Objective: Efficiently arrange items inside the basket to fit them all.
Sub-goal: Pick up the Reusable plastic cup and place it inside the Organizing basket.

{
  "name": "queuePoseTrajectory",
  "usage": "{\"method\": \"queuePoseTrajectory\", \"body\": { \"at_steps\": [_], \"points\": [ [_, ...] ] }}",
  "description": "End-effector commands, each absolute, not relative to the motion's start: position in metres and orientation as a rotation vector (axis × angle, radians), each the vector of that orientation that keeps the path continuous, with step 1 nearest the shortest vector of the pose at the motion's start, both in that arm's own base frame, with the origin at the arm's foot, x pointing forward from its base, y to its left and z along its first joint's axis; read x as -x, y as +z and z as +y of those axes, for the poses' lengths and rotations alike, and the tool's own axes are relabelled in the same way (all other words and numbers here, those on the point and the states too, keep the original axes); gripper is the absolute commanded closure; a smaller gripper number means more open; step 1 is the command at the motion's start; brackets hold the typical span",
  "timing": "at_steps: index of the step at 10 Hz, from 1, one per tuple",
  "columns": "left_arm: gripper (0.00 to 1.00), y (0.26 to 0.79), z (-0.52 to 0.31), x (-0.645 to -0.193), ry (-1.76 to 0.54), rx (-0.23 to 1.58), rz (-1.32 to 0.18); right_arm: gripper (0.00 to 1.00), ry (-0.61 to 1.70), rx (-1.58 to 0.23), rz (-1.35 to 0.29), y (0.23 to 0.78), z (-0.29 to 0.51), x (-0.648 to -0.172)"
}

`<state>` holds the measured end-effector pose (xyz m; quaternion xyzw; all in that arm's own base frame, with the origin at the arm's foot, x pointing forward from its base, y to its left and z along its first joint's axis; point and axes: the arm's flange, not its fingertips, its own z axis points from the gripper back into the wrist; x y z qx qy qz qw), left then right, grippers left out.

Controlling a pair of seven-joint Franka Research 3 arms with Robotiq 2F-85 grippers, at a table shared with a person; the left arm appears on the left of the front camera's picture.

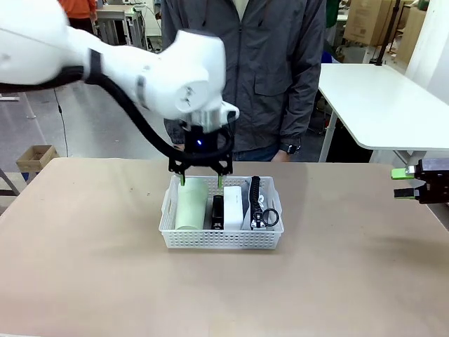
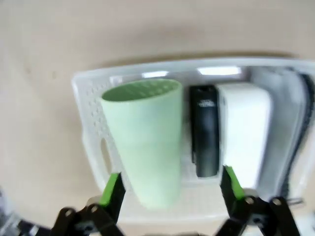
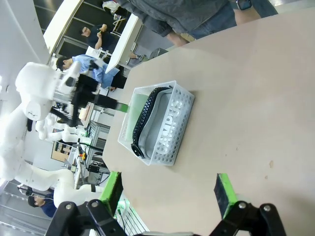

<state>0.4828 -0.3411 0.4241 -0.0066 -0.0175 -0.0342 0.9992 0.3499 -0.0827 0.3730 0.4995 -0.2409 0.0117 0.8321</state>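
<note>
The white basket (image 1: 222, 237) is already holding the green cup (image 1: 189, 203), stapler (image 1: 218, 209), box (image 1: 233, 203) and pouch (image 1: 253, 205), the left gripper (image 1: 200, 182) hovering spread above the basket, so nothing is looking left to pack

The basket (image 1: 222, 239) is packed side to side: cup (image 1: 189, 205) at 9 o'clock, stapler (image 1: 217, 211) and white box (image 1: 233, 203) in the middle, pouch (image 1: 261, 207) at 3 o'clock. Access from above is blocked by the left gripper (image 1: 200, 181), spread wide over the cup. Bare table (image 1: 351, 281) is left at 6 o'clock; the right gripper (image 1: 405, 183) is parked well apart at 3 o'clock.
</note>
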Motion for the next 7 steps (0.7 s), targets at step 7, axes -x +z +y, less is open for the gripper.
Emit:
{"method": "queuePoseTrajectory", "body": {
  "at_steps": [7],
  "points": [
    [0.00, 0.453, -0.037, -0.345, -0.357, 1.251, -0.325, 0.00, 0.005, -1.076, -0.510, 0.376, -0.083, -0.350]
  ]
}}
